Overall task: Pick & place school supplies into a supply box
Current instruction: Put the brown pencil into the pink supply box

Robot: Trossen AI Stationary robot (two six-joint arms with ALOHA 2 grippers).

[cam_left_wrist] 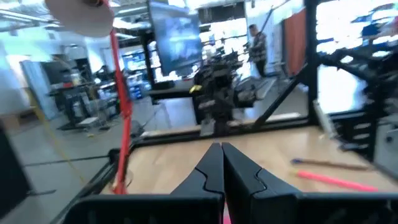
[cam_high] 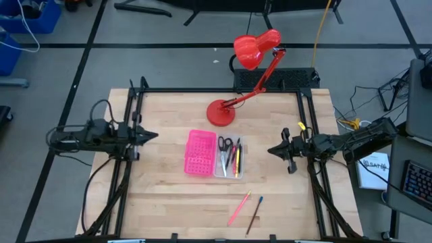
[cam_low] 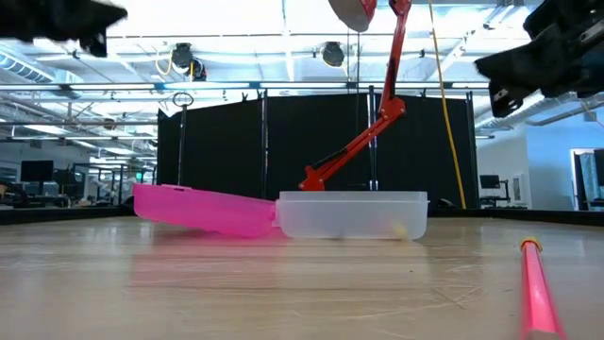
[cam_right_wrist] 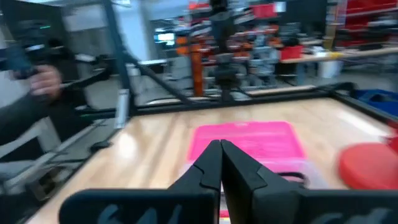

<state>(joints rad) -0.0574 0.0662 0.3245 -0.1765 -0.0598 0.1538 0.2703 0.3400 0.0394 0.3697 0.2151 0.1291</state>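
Both arms reach level inward from the table's sides. The supply box (cam_high: 212,155) lies open midway between the clenched, empty left gripper (cam_high: 154,136) and clenched, empty right gripper (cam_high: 271,150), scissors (cam_high: 223,150) inside. Two pencils (cam_high: 246,209) lie nearer the right gripper.

In the low view the supply box (cam_low: 351,215) shows its contents only as pale smudges through the clear wall (no single item can be told). The pink pen (cam_low: 540,283) is cut by the bottom edge. The red lamp (cam_low: 357,11) loses its head at the top.
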